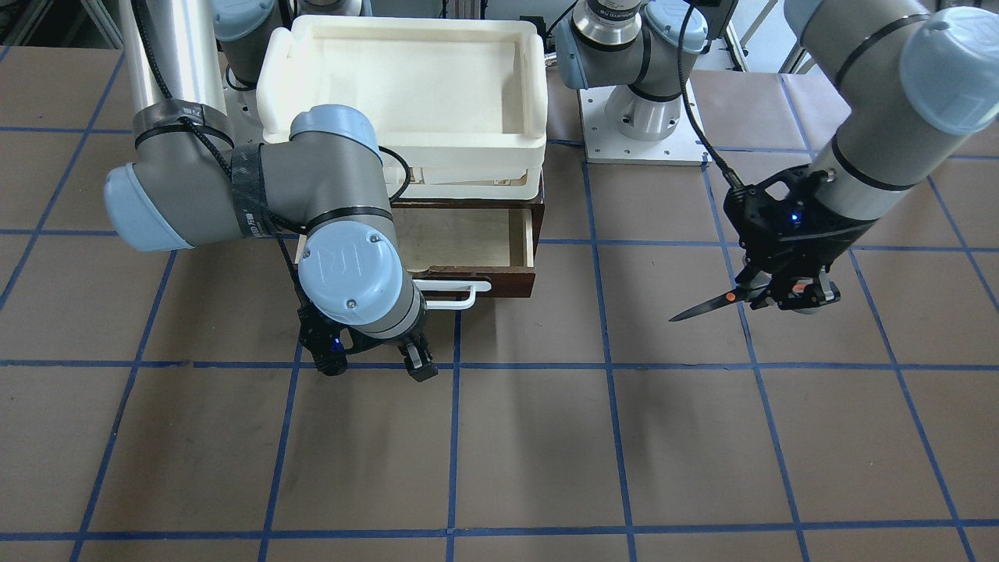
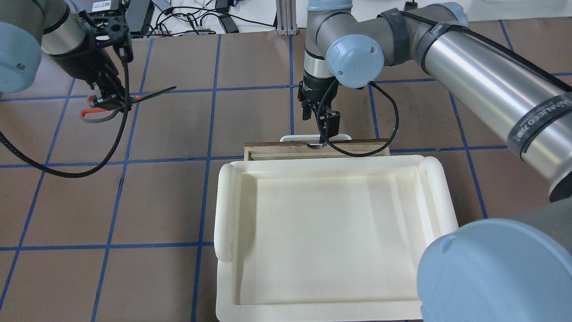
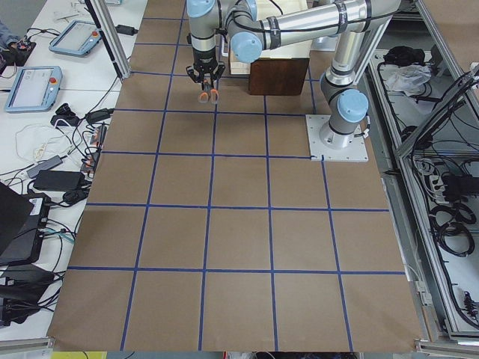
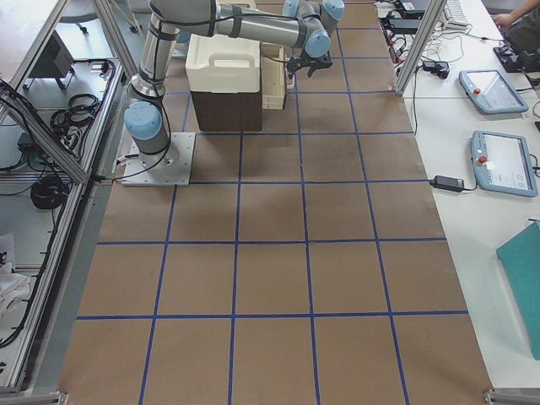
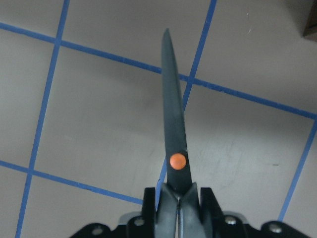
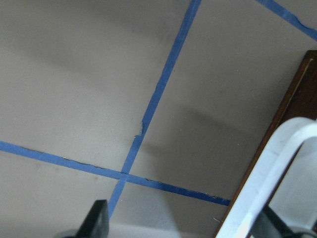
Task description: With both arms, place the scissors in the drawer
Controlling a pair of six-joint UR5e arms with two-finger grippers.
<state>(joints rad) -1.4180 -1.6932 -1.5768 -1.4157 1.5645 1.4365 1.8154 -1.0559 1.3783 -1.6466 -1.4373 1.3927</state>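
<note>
The scissors [image 1: 722, 301] hang above the table, well apart from the drawer [image 1: 527, 234]. Their blades are shut and lie nearly level, pointing toward my right side, with the orange pivot dot showing. My left gripper [image 1: 780, 298] pinches them just behind the pivot, wrist angled down. The drawer sits pulled out beneath a cream-white bin [image 1: 537, 86], its pale plywood floor showing. My right gripper [image 1: 376, 364] points down at the white loop handle [image 1: 460, 297], fingers spread wide, one of them inside the loop.
</note>
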